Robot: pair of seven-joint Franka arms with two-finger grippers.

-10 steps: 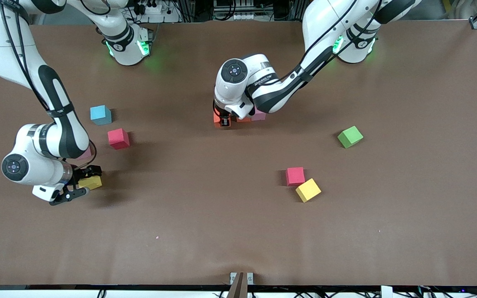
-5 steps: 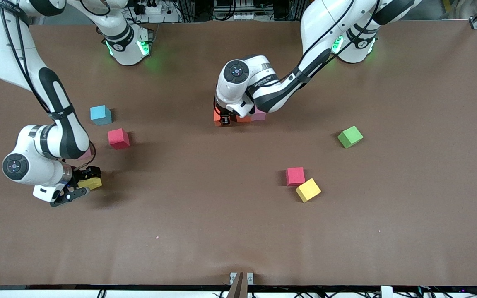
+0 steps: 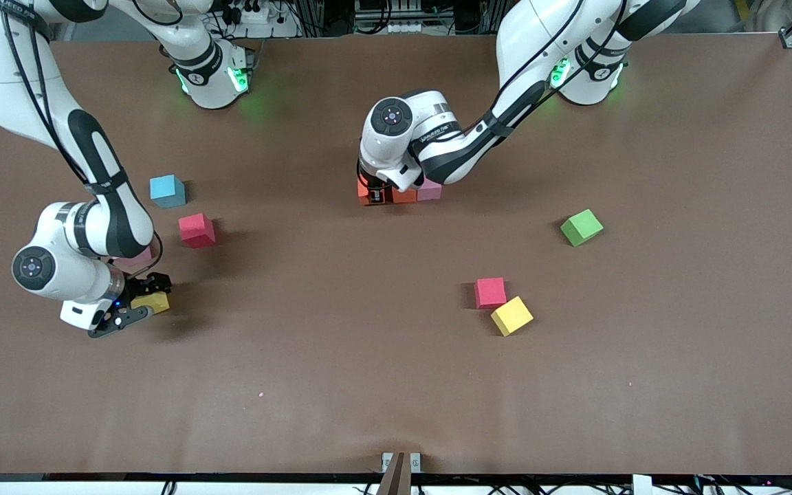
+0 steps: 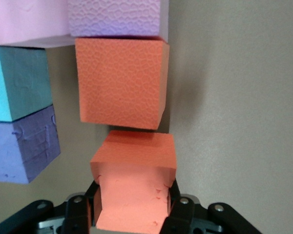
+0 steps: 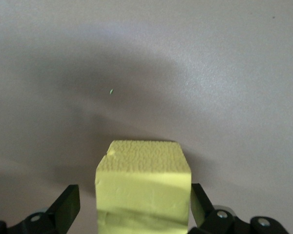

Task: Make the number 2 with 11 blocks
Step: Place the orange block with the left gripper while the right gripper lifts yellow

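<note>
1. The left gripper (image 3: 374, 198) is down at the table near its middle, its fingers (image 4: 179, 214) pinching an orange block (image 4: 133, 185).
2. That block sits at the end of a short row: a second orange block (image 4: 119, 80) just beside it, then a pink block (image 3: 430, 192) toward the left arm's end.
3. The left wrist view also shows a sky blue block (image 4: 14, 83) and a purple block (image 4: 22, 146) beside the row, touching each other; the arm hides them from the front.
4. The right gripper (image 3: 133, 302) is low at the right arm's end of the table, fingers (image 5: 66, 207) spread on either side of a yellow block (image 5: 142, 187), with a gap on one side only.
5. A pink block (image 3: 136, 258) shows partly under the right arm.
6. Loose nearby: a blue block (image 3: 166, 190) and a red block (image 3: 196, 229).
7. Toward the left arm's end lie a red block (image 3: 490, 292) and a yellow block (image 3: 511, 315), almost touching, and a green cube (image 3: 581, 227) well apart.
</note>
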